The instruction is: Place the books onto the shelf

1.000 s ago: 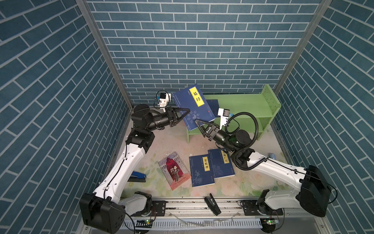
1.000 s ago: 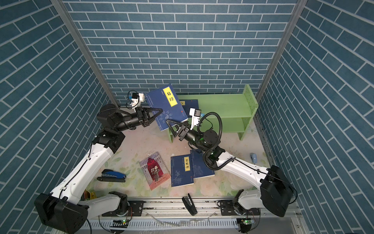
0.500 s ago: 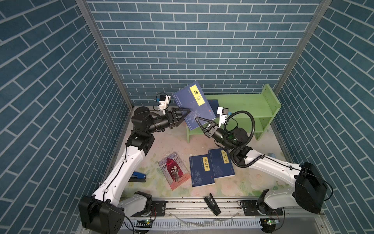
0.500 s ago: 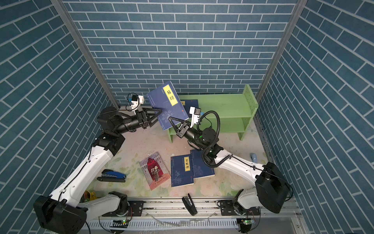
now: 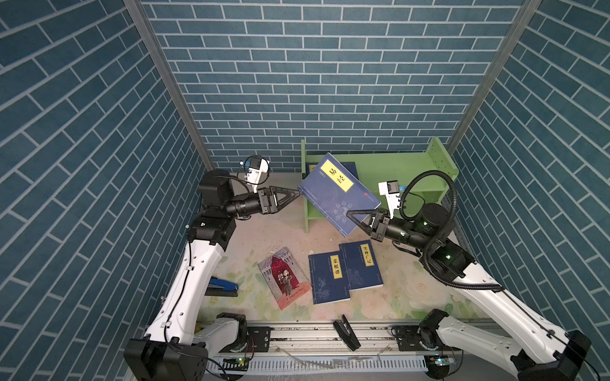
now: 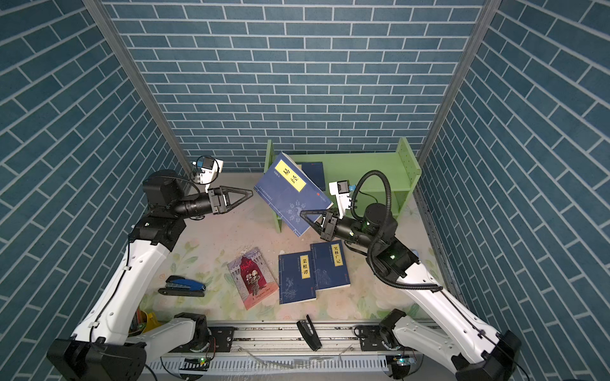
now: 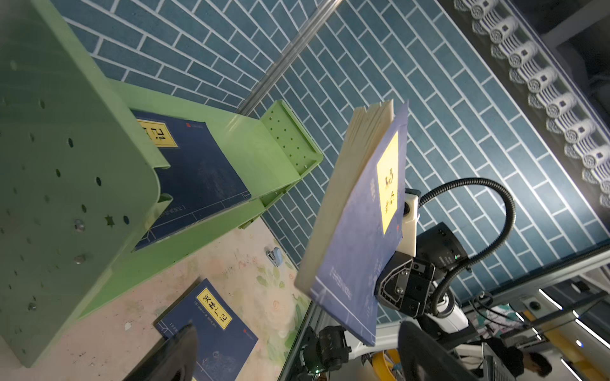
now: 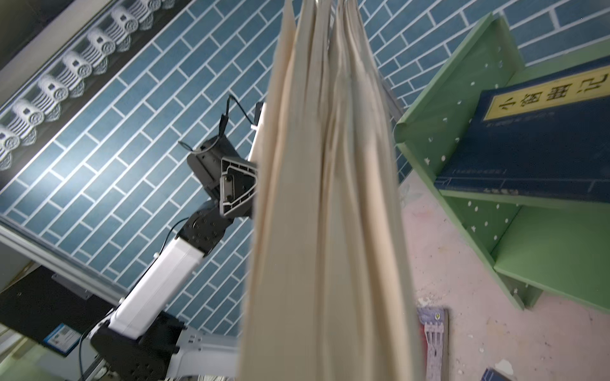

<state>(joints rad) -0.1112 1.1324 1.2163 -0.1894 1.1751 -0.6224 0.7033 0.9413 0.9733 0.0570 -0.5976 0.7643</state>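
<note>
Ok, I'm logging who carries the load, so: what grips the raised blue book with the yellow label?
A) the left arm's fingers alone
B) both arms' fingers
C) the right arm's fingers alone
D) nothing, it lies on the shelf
C: the right arm's fingers are shut on the lower corner of the raised blue book, while the left arm's fingers stand open beside its opposite edge.

My left arm (image 5: 189, 283) and right arm (image 5: 501, 306) have white shells and black joints. A ribbed black hose (image 5: 456, 204) arcs over the right one, which maybe has small green lights.
</note>
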